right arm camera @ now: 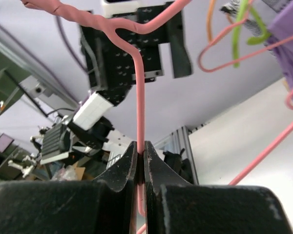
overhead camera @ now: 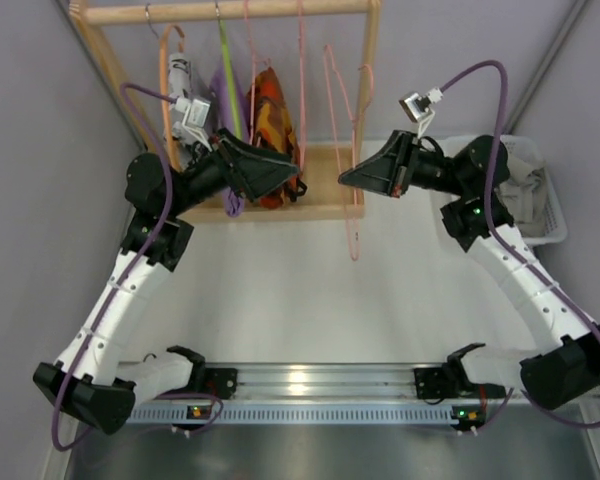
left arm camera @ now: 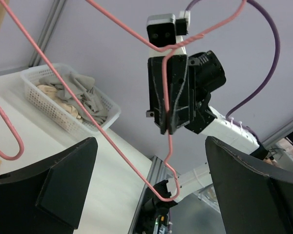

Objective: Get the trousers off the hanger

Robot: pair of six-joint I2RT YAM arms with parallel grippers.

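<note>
Between closed jaws of right tool [right arm camera: 140, 145], pink hanger [right arm camera: 139, 97]

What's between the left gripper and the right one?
Left wrist view: only the pink hanger crosses that gap. The right gripper is shut on its wire; the left gripper is open.

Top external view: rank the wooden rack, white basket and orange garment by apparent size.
1. wooden rack
2. white basket, partly hidden by the right arm
3. orange garment, close to the basket in size, so that order is unsure
</note>
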